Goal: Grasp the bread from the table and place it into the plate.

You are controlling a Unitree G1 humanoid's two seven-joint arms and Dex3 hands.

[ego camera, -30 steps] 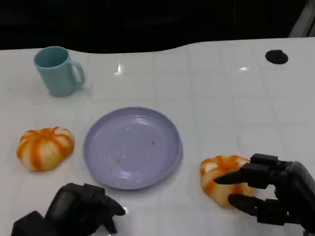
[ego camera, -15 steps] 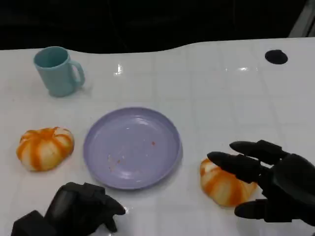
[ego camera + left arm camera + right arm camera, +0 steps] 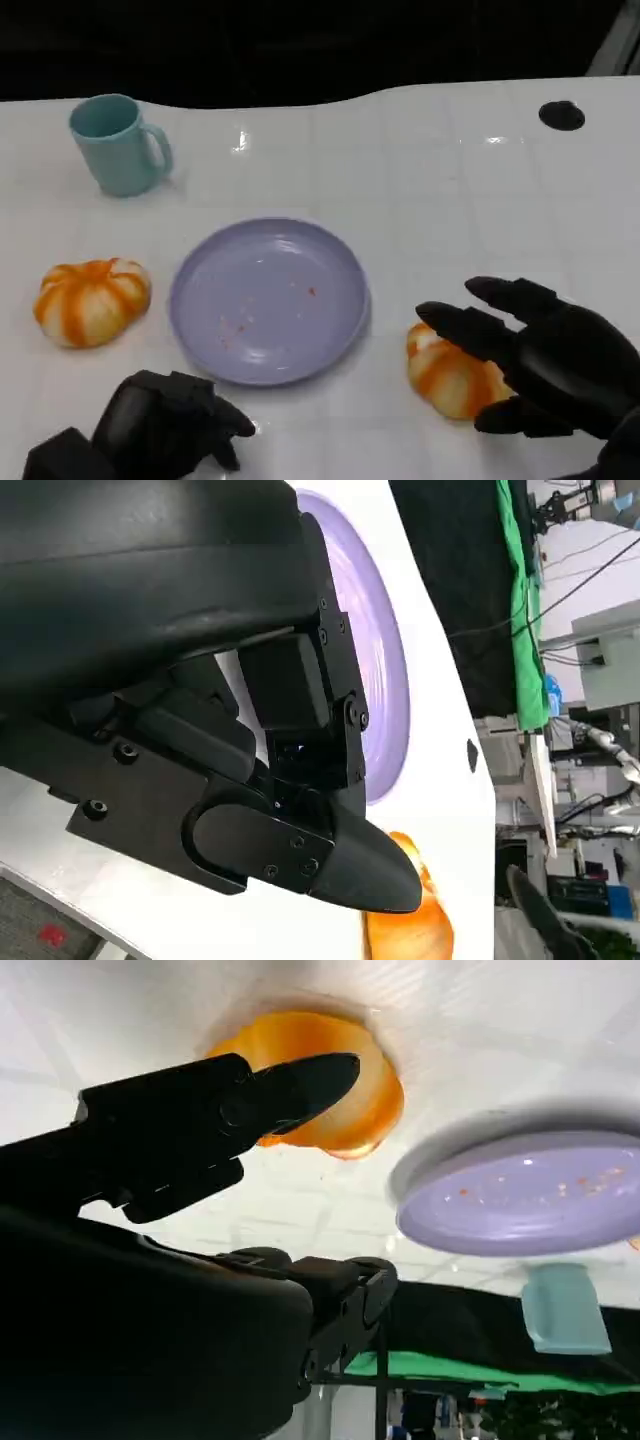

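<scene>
Both fingers and thumb of the right hand (image 3: pixel 545 365) have spread wider, empty, over the bread (image 3: pixel 450 372).

Looks like a lab or robot test room, not a home. White glossy desk (image 3: pixel 420 170) with a faint grid of square lines and a curved far edge, black backdrop behind it. The wrist views show a green cloth (image 3: pixel 518 600) hung past the desk's far edge, plus cables and stands with equipment (image 3: pixel 600 670) in a bright room; exact gear too small to tell.
</scene>
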